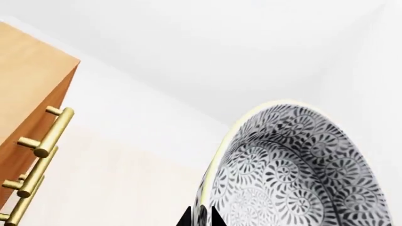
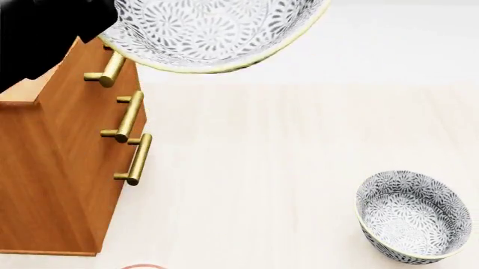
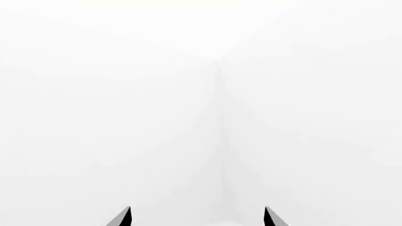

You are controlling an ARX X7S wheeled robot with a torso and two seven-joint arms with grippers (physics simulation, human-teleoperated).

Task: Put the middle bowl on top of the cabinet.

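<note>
The middle bowl (image 1: 295,165), grey-and-white floral with a pale rim, hangs in the air with my left gripper (image 1: 201,210) shut on its rim, one finger inside and one outside. In the head view the bowl (image 2: 202,28) is raised at the top, tilted, just right of the cabinet's upper front edge and above table level. The orange-brown cabinet (image 2: 60,168) stands at the left with brass bar handles (image 2: 131,117); its side and handles show as cabinet (image 1: 31,70) in the left wrist view. My right gripper (image 3: 197,210) is open and faces only a blank white wall.
Another floral bowl (image 2: 415,216) sits upright on the pale table (image 2: 262,168) at the near right. My dark left arm (image 2: 45,33) covers the cabinet's top at the upper left. A thin reddish arc (image 2: 142,266) peeks in at the bottom edge.
</note>
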